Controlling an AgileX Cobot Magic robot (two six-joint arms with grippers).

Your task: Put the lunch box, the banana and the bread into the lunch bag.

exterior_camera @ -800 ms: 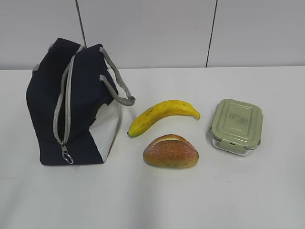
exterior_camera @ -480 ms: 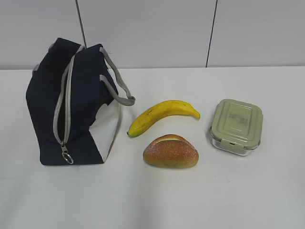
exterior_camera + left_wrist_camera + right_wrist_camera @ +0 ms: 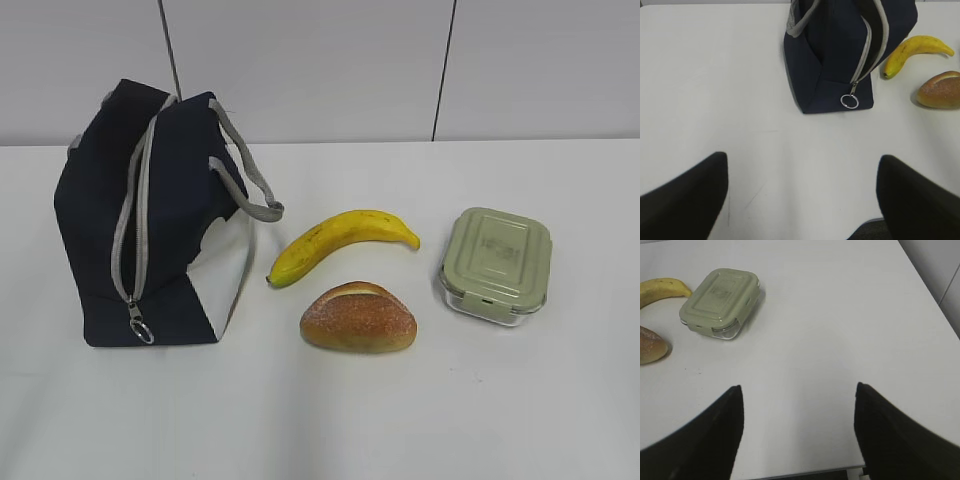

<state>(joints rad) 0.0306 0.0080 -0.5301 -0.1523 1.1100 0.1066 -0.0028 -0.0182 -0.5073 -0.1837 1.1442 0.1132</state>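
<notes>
Both grippers, left gripper (image 3: pixel 800 165) & right gripper (image 3: pixel 797 390), jaws apart, empty; lunch bag (image 3: pixel 150 230) prob. unzipped.

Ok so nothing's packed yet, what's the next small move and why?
Probably send the left gripper, jaws open and empty, to the ring pull: the lunch bag looks unzipped but only partly open, so the banana, bread and lunch box cannot go in easily yet.
</notes>
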